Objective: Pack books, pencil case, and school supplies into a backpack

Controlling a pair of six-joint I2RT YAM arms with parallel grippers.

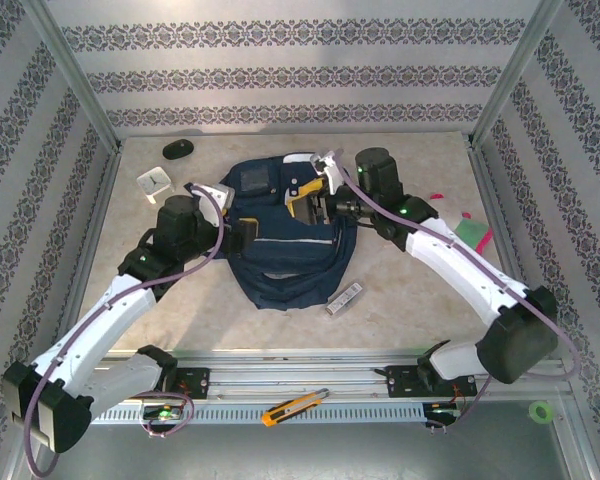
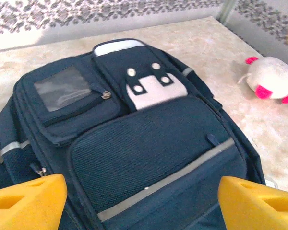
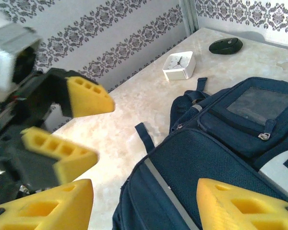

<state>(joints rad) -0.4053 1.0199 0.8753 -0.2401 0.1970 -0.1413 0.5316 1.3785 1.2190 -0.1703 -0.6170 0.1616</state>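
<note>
Backpack [image 1: 285, 265] lies flat on the surface [image 1: 420, 310]; left arm [image 1: 110, 310] reaches in from eight o'clock, right arm [image 1: 460, 260] from four; left fingers [image 2: 29, 203] and right fingers [image 3: 245, 206] gape empty above its front.

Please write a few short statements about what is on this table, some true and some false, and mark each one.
1. The white clock lies on the table, apart from the backpack. True.
2. The black mouse lies on the backpack. False: it lies on the table near the far wall.
3. The left gripper and the right gripper are both open and hold nothing. True.
4. The silver bar is inside the backpack. False: it lies on the table beside it.
</note>
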